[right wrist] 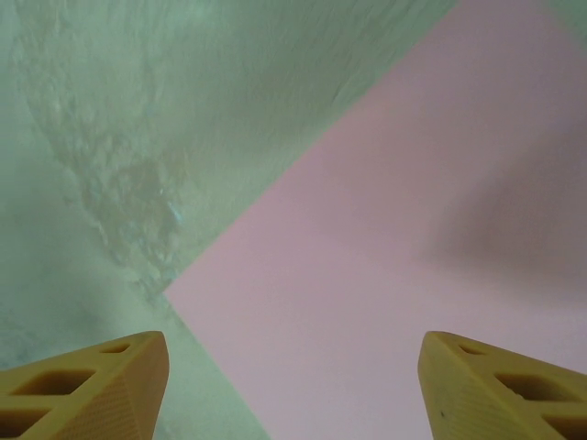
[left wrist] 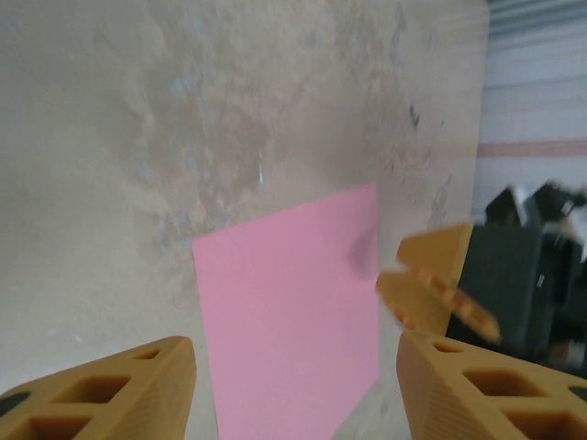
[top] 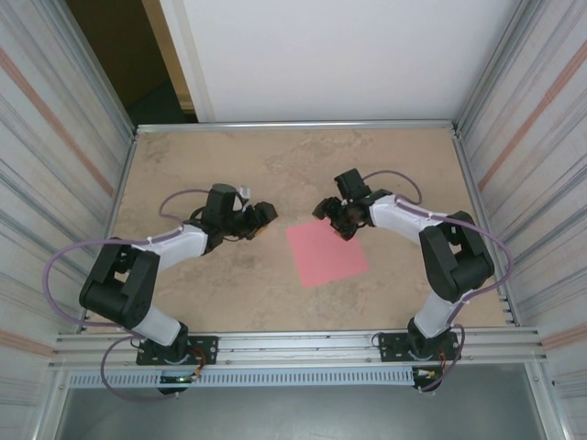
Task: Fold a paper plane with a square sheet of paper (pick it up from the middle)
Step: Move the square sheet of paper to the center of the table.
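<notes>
Pink sheet (top: 326, 255), corner hidden under empty, wide-spread right gripper (top: 332, 220); left gripper (top: 264, 220) also empty

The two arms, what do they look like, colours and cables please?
Both the left arm and right arm have black joints, pale grey-white links and looping lilac cables. Fingers are orange-tan plastic with ridged faces and hollow cut-outs.

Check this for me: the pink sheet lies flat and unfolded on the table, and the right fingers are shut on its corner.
Not right. The right fingers are open, spread wide over that corner and holding nothing, as the right wrist view shows. The sheet does lie flat and unfolded on the table.
</notes>
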You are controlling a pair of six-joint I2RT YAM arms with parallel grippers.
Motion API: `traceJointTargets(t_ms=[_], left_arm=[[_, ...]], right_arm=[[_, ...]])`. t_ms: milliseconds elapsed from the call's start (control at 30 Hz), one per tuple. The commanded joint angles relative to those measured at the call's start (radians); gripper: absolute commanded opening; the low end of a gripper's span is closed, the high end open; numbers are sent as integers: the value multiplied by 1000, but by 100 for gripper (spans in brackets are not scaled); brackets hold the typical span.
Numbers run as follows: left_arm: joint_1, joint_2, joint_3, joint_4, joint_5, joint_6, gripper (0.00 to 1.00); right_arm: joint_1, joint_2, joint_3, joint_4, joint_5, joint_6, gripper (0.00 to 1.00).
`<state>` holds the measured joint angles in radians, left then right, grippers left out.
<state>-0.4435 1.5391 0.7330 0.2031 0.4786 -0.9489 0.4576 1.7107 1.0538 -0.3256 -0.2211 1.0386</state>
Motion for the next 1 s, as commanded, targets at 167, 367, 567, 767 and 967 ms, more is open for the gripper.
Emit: traceJointTargets(t_ms=[167, 367, 567, 767, 967], left_arm=[[-151, 152, 87, 16, 23, -89, 55], [-195, 255, 174, -15, 43, -85, 50], [-192, 296, 227, -153, 10, -17, 48], [-163, 339, 247, -209, 0, 26, 48], [-113, 378, 272, -233, 29, 68, 49]], right_arm=[[-125, 67, 48, -141, -103, -310, 66], [-140, 105, 66, -176, -113, -329, 59], [-142, 134, 65, -205, -95, -308, 58], [-142, 108, 14, -201, -88, -250, 60], [-125, 45, -59, -155, -100, -172, 59]])
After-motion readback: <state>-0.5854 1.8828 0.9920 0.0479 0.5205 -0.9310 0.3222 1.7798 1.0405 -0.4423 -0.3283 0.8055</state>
